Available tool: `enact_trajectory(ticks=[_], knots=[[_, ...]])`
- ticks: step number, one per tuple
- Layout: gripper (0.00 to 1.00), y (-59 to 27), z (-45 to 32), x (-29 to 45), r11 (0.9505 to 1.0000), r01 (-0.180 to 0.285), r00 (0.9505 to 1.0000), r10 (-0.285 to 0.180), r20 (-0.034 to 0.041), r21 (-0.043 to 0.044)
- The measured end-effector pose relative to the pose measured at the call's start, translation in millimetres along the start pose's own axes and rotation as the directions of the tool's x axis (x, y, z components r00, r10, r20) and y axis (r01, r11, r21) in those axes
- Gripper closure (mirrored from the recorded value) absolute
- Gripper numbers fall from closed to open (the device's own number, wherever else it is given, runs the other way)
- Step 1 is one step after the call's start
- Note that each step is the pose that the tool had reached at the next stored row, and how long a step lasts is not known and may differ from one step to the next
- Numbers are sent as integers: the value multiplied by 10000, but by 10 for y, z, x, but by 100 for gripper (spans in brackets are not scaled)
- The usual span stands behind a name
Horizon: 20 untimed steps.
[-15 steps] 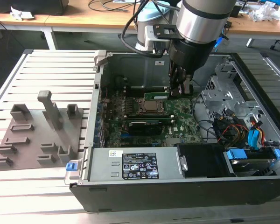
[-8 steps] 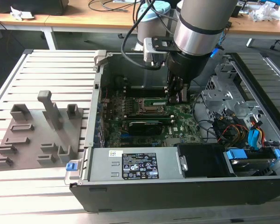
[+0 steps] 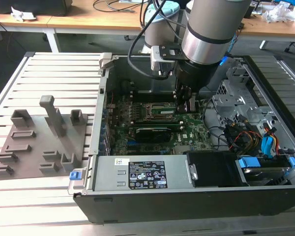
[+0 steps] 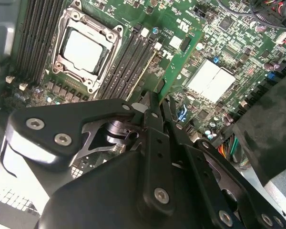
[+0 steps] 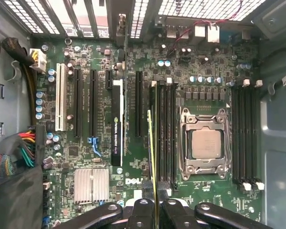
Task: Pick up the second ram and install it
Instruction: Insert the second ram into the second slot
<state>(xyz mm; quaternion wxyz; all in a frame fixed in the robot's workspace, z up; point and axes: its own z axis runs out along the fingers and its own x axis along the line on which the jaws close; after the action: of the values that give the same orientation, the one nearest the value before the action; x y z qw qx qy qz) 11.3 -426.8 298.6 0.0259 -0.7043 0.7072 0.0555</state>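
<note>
A slatted metal bench [image 3: 54,73] carries an open computer case [image 3: 187,204]. A gray fixture plate [image 3: 34,147] with upright blocks lies on the bench just beside the case, on the exterior view's left. A thick gray robot arm [image 3: 214,29] reaches down into the case from above. A large green motherboard [image 3: 194,129] covers the case floor. The black gripper [image 3: 185,105] hangs low over the board, near its middle. In both wrist views its two fingers [image 5: 142,212] are pinching the ram [image 5: 151,152], a thin green stick held on edge between them. In the first wrist view the ram shows as a narrow line running along a bank of long black memory slots [image 5: 164,133], just beside the square processor socket [image 5: 202,143]. In the second wrist view the ram [image 4: 181,62] slants away from the fingertips alongside those slots; whether it touches a slot cannot be told
</note>
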Motion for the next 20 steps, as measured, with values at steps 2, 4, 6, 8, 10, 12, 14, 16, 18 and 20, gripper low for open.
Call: enact_trajectory(ticks=[2,4,6,8,10,12,14,16,18,20], knots=[[86,-1,20,2,10000,-1,10000,1,-1,0],[86,-2,44,5,10000,-1,10000,1,-1,0],[86,-3,71,6,10000,-1,10000,1,0,0],[86,-4,87,5,10000,0,10000,0,-2,0],[86,-6,137,0,10000,0,10000,0,-1,0],[86,-8,190,1,10000,-1,10000,1,0,0],[86,-8,229,-2,10000,-1,10000,1,0,1],[86,77,256,-26,10000,-4,10000,4,-1,0],[86,149,275,-52,10000,-64,10000,64,3,8],[86,188,296,-108,9999,-120,9999,120,6,15]])
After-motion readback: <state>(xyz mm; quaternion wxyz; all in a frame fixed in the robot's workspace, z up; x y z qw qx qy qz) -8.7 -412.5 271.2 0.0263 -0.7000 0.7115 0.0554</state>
